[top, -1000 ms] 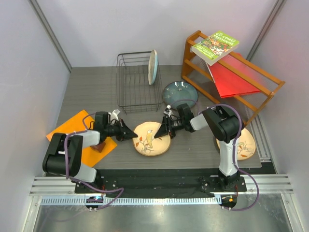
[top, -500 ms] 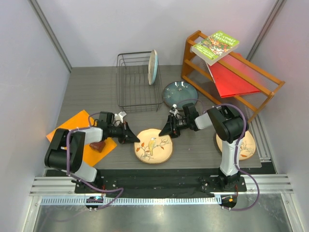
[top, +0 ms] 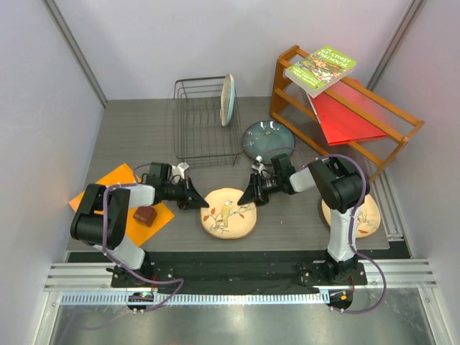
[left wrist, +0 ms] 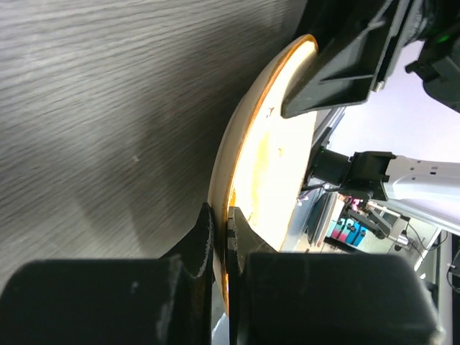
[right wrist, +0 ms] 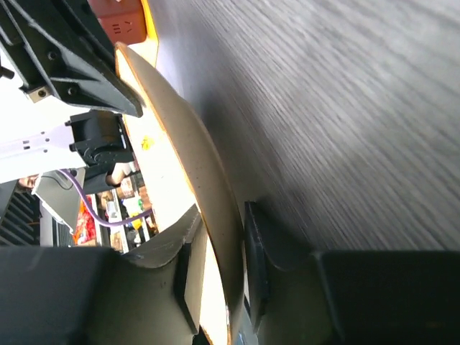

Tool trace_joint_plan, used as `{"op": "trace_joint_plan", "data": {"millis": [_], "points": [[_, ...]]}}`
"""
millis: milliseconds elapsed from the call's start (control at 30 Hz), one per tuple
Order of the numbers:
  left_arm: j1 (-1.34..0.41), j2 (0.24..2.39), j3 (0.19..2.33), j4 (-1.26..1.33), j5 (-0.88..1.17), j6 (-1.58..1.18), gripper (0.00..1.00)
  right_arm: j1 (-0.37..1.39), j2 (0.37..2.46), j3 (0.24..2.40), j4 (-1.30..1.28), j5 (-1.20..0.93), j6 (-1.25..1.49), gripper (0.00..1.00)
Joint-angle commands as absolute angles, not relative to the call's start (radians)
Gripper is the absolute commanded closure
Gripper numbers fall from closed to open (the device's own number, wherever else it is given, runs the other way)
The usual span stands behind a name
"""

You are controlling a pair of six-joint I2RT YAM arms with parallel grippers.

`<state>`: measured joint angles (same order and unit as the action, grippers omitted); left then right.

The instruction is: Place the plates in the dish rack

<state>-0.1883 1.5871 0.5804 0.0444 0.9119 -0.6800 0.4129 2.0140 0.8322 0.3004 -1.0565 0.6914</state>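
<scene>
A tan-orange plate point(top: 228, 213) with a bird painting lies at the table's front middle, between both grippers. My left gripper point(top: 200, 203) is shut on its left rim; the left wrist view shows the pads point(left wrist: 205, 233) pinching the plate point(left wrist: 266, 144) edge. My right gripper point(top: 249, 197) straddles the right rim. In the right wrist view one pad point(right wrist: 188, 266) stands a little off the plate point(right wrist: 180, 136). The black wire dish rack point(top: 205, 122) holds a cream and light-blue plate point(top: 227, 99) upright. A dark blue-grey plate point(top: 267, 140) lies beside the rack. Another tan plate point(top: 357, 215) lies at front right.
An orange wooden shelf point(top: 392, 136) at the back right carries a green book point(top: 320, 68) and a red board point(top: 345, 118). An orange mat point(top: 115, 187) with a small brown block point(top: 145, 215) lies at the front left. Grey walls close in both sides.
My left gripper has barely moved, with the plate's rim in it. The right jaws have narrowed around the opposite rim.
</scene>
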Motion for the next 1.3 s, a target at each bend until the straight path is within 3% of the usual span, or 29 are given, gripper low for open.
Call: {"op": "trace_joint_plan", "data": {"millis": [0, 33, 67, 100, 133, 167, 267, 533, 733, 933, 1033, 1067, 1133, 1167, 1267], "points": [[-0.189, 1.589, 0.638, 0.12, 1.008, -0.732, 1.0, 0.425, 2.002, 0.834, 0.267, -1.043, 0.644, 0.74], [-0.189, 1.594, 0.643, 0.118, 1.003, -0.732, 1.0, 0.425, 1.997, 0.834, 0.267, -1.045, 0.64, 0.8], [-0.189, 1.603, 0.656, 0.115, 0.993, -0.727, 0.98, 0.425, 1.988, 0.834, 0.27, -1.046, 0.634, 0.95], [-0.189, 1.608, 0.67, 0.095, 0.977, -0.716, 0.93, 0.425, 1.98, 0.834, 0.273, -1.048, 0.632, 0.99], [-0.189, 1.612, 0.684, 0.034, 0.963, -0.674, 0.85, 0.425, 1.973, 0.838, 0.278, -1.052, 0.632, 0.98], [-0.187, 1.614, 0.702, -0.007, 0.922, -0.64, 0.63, 0.422, 1.941, 0.844, 0.264, -1.046, 0.617, 0.99], [-0.183, 1.576, 0.79, -0.204, 0.861, -0.485, 0.42, 0.414, 1.882, 0.888, 0.136, -1.039, 0.562, 0.99], [-0.092, 1.292, 0.94, -0.494, 0.793, -0.261, 0.3, 0.402, 1.669, 1.187, -0.653, -0.965, -0.086, 0.98], [-0.055, 1.184, 1.017, -0.523, 0.799, -0.21, 0.27, 0.397, 1.643, 1.445, -0.942, -0.931, -0.169, 0.99], [0.095, 1.132, 1.074, -0.433, 0.582, -0.271, 0.27, 0.397, 1.808, 1.966, -0.922, -0.861, 0.026, 0.99], [0.146, 1.12, 1.066, -0.385, 0.343, -0.294, 0.36, 0.399, 1.984, 2.341, -0.888, -0.766, 0.156, 0.99], [0.15, 1.114, 1.054, -0.373, 0.292, -0.299, 0.51, 0.402, 2.026, 2.514, -0.873, -0.68, 0.191, 0.99], [0.15, 1.089, 0.99, -0.306, 0.158, -0.324, 0.72, 0.413, 2.108, 2.617, -0.832, -0.588, 0.262, 0.99], [0.15, 1.082, 0.964, -0.276, 0.137, -0.346, 1.0, 0.434, 2.112, 2.625, -0.766, -0.496, 0.264, 0.99], [0.15, 1.089, 0.871, -0.169, 0.124, -0.386, 1.0, 0.483, 2.051, 2.469, -0.57, -0.306, 0.281, 0.99]]}}
